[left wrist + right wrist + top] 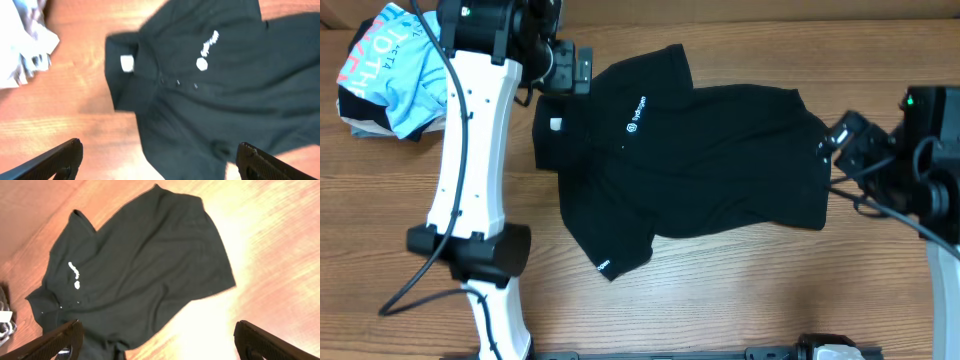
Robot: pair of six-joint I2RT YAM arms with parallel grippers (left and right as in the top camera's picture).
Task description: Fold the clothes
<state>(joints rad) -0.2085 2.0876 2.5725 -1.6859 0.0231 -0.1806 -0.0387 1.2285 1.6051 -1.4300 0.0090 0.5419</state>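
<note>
The black polo shirt (700, 165) lies spread on the wooden table, front up, collar to the left, with its white chest logo (634, 106) and white neck label (556, 125) showing. It also shows in the left wrist view (225, 80) and the right wrist view (140, 265). My left gripper (570, 68) hovers above the collar end, open and empty, its fingers (157, 160) wide apart. My right gripper (845, 135) hovers at the shirt's hem on the right, open and empty, its fingers (160, 337) wide apart.
A light-blue T-shirt with pink-and-white lettering (390, 65) lies bunched at the table's back left corner, also at the left edge of the left wrist view (25, 45). The left arm's white link (470, 150) crosses the table's left side.
</note>
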